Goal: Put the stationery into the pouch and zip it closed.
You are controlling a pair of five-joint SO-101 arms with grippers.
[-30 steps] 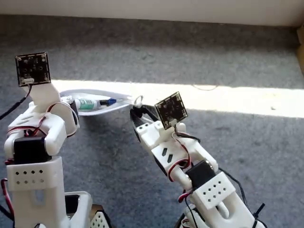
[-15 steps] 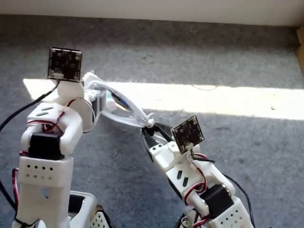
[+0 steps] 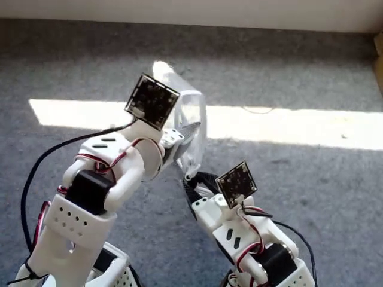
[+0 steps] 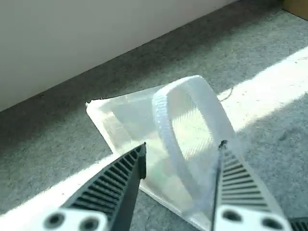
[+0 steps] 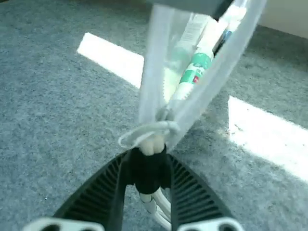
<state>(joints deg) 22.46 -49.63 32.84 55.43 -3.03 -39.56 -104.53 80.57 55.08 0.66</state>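
Grey carpet (image 3: 299, 72) lies under both arms, with a sunlit strip (image 3: 299, 125) crossing it from side to side and a pale wall (image 3: 179, 9) along its far edge. The translucent white pouch (image 3: 194, 119) is up off the carpet, standing nearly on end above the middle of that strip, between the two arms.

The left end effector (image 3: 182, 134) is open at the pouch partway up its length. In the left wrist view, the left end effector (image 4: 183, 144) has its black ribbed jaws partly apart. The white zip band curves up between them and lies against one jaw, and the flat mesh-textured side spreads toward the wall (image 4: 72, 38).

The right end effector (image 3: 190, 179) sits at the pouch's lower end, nearer the robot's bases. In the right wrist view, the right end effector (image 5: 149, 159) has its jaws pressed onto a black tab (image 5: 149, 171), and a white cord loop (image 5: 144, 132) runs from there to the zip slider (image 5: 163, 114). From the slider the two zip bands of the pouch (image 5: 156, 57) spread apart in a V, so the mouth is open above it.

Inside the pouch a green-and-white tube (image 5: 195, 67) lies lengthwise, with a slimmer dark-and-blue item (image 5: 226, 33) just beside it, too blurred to name.
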